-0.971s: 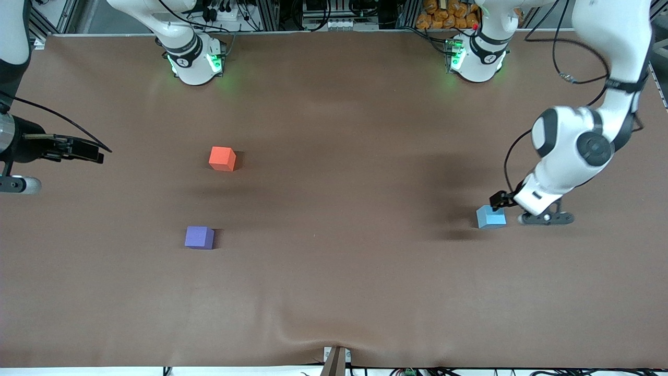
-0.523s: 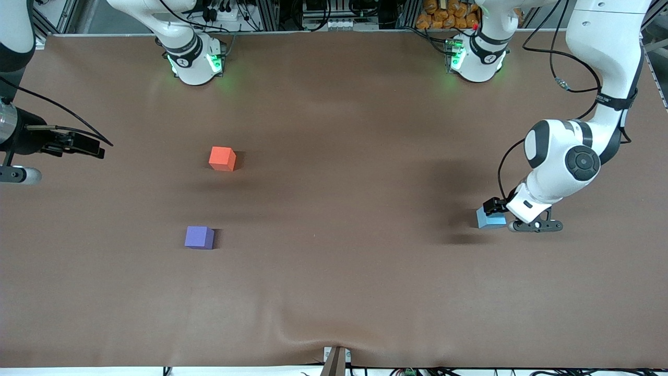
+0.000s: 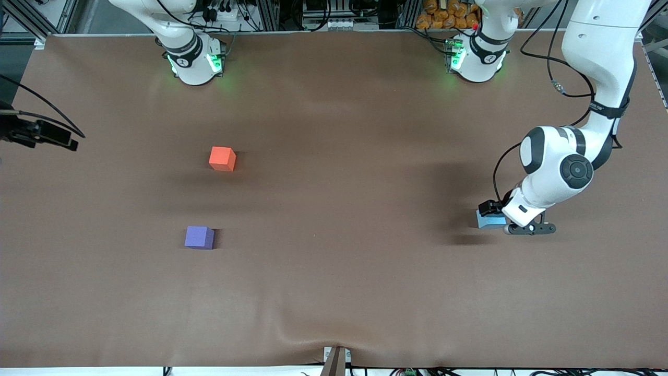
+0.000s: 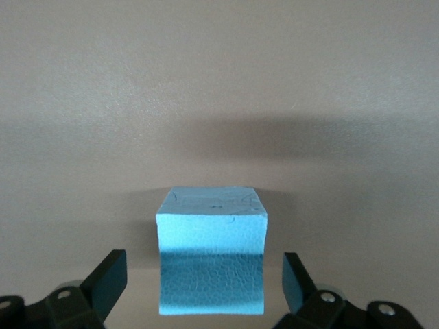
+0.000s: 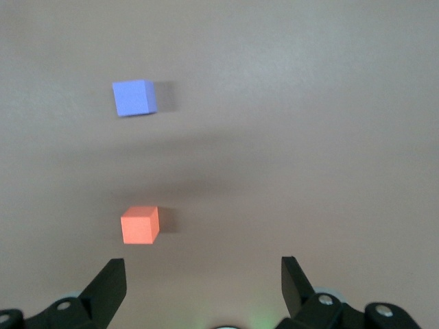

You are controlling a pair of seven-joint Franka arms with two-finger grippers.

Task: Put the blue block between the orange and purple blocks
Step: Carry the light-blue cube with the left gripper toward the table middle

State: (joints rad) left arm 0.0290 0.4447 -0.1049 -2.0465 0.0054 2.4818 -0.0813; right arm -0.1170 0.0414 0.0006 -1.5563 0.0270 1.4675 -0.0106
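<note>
Front view: the left gripper (image 3: 491,215) is down at the blue block (image 3: 489,221) near the left arm's end of the table (image 3: 334,292); orange block (image 3: 222,158) and purple block (image 3: 199,237) sit well apart from it.
Left wrist view: 2 fingers (image 4: 104,279) spread, flanking the block without contact.
Right wrist view: right gripper (image 5: 204,284) open, above the table.

A robotics lab: a wide desk (image 3: 334,292) covered edge to edge in plain brown sheeting; two white arm bases (image 3: 195,60) bolted along its top edge, each with green status lights glowing; aluminium framing (image 3: 57,18) at the top corner by the right arm's base; bundles of black cables (image 3: 219,10) and power strips (image 3: 339,23) just past that top edge; more wiring trails under the bottom edge.
</note>
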